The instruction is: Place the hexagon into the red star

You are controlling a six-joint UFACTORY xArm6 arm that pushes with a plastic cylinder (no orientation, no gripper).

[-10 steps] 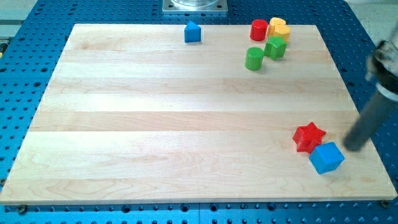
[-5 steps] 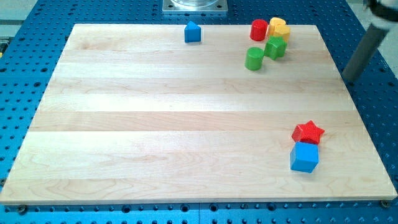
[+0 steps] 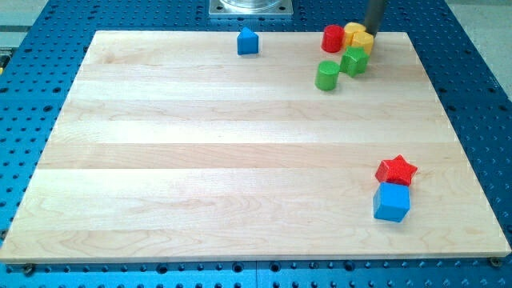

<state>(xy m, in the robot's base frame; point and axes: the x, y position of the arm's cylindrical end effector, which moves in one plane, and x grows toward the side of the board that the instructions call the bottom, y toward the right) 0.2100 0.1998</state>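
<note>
Yellow hexagon [image 3: 354, 61] sits upper right, packed among the yellow heart [image 3: 358, 37], red cylinder [image 3: 333, 38] and green star [image 3: 326, 75], far from the red star [image 3: 397, 170] lower right. My tip [image 3: 371, 32], jawless, holds nothing; pushing here risks dragging neighbours.

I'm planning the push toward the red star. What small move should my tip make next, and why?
Probably ease my tip toward the view's bottom, into the yellow hexagon beside it. That block sits just above the green star, seemingly touching it, and the red star lies far below, slightly right, so the hexagon should start that way.
</note>
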